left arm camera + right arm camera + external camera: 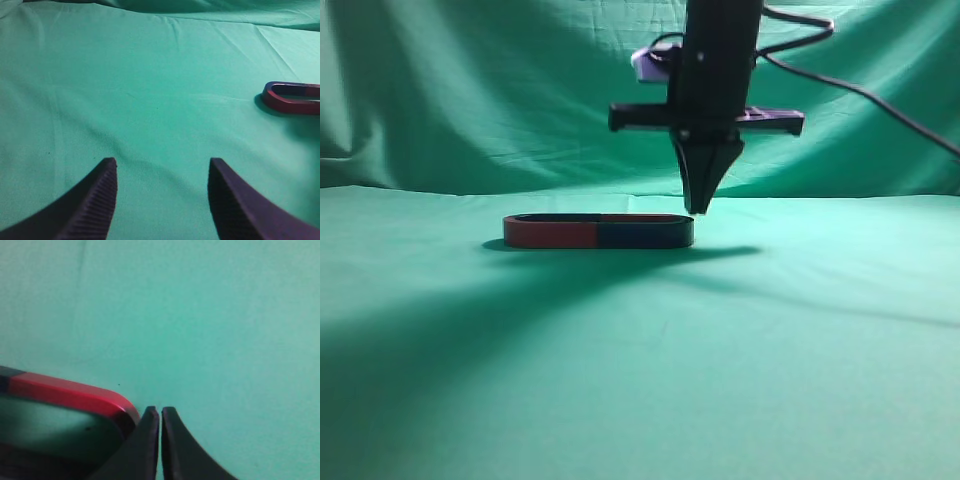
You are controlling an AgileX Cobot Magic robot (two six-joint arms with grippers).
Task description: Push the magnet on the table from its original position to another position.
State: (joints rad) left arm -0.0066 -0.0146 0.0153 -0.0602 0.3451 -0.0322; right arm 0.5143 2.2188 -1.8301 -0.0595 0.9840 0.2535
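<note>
A flat magnet point(598, 231) lies on the green desk point(640, 380), near the middle. From the side it looks like a long, low loop. Its left half is red and its right half is dark blue-black.

The right end effector point(698, 205) hangs straight down from a black arm point(715, 60). Its tips sit right at the dark right end of the magnet, just above or against the rounded end; I cannot tell if they touch. Its two fingers point(145, 440) are pressed together with only a thin line between them, and they hold nothing. In the right wrist view the rounded end of the magnet point(70, 395) sits just to the left of the tips, with a red rim on top.

The left end effector point(162, 192) is high over bare green cloth. Its two ridged fingers point(95, 200) are spread wide apart with nothing between them. The magnet point(292, 97) is far off to its right, near the edge of that view.

A green cloth point(470, 90) hangs behind the desk. A dark shadow falls across the desk in front of the magnet.
</note>
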